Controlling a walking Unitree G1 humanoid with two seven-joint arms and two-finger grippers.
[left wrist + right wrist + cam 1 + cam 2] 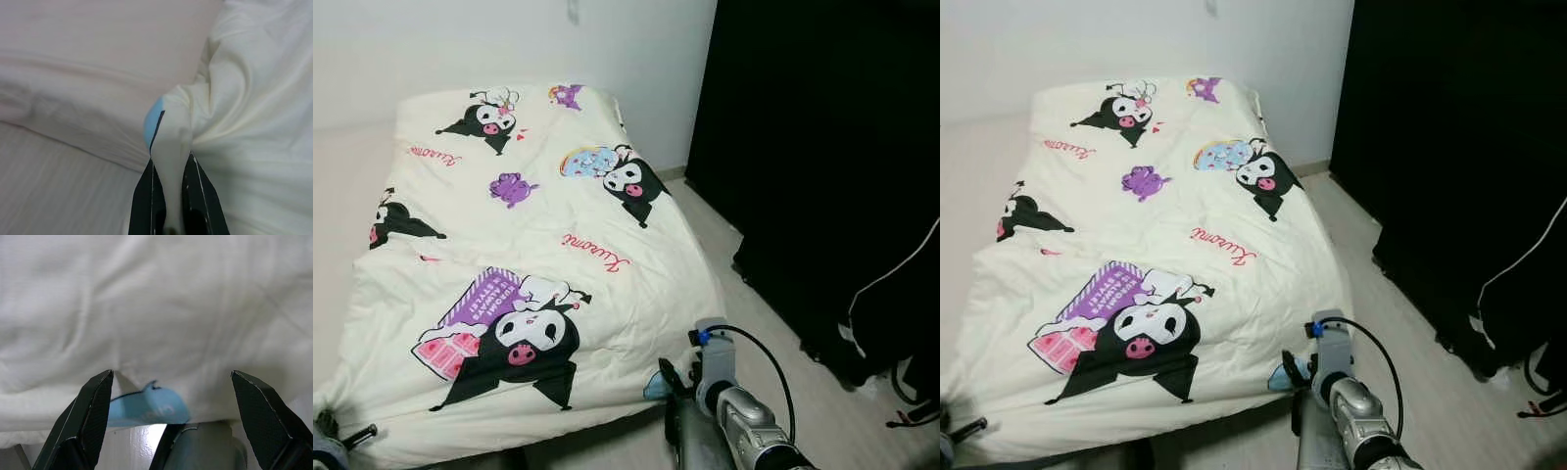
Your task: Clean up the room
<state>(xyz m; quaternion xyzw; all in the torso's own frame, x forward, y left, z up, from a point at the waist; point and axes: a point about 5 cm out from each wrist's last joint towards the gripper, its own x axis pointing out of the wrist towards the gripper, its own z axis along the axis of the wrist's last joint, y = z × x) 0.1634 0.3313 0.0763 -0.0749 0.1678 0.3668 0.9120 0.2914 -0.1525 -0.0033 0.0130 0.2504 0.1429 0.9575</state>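
Note:
A cream blanket [538, 225] printed with black cartoon characters covers the bed. My left gripper [170, 161] is shut on a bunched corner of the blanket [171, 132] that carries a blue patch, at the bed's near left corner [333, 431]. My right gripper [171, 374] is open, its two fingers wide apart just before the blanket's near right corner. A blue patch [146, 409] on that corner lies between the fingers, and nothing is held. In the left eye view the right gripper [674, 387] sits at the bed's near right edge.
A white wall [509, 49] runs behind the bed. A tall black wardrobe or curtain [822, 147] stands on the right. Dark bags with a white cord [876, 323] lie at its foot. A strip of pale floor [773, 362] runs between them and the bed.

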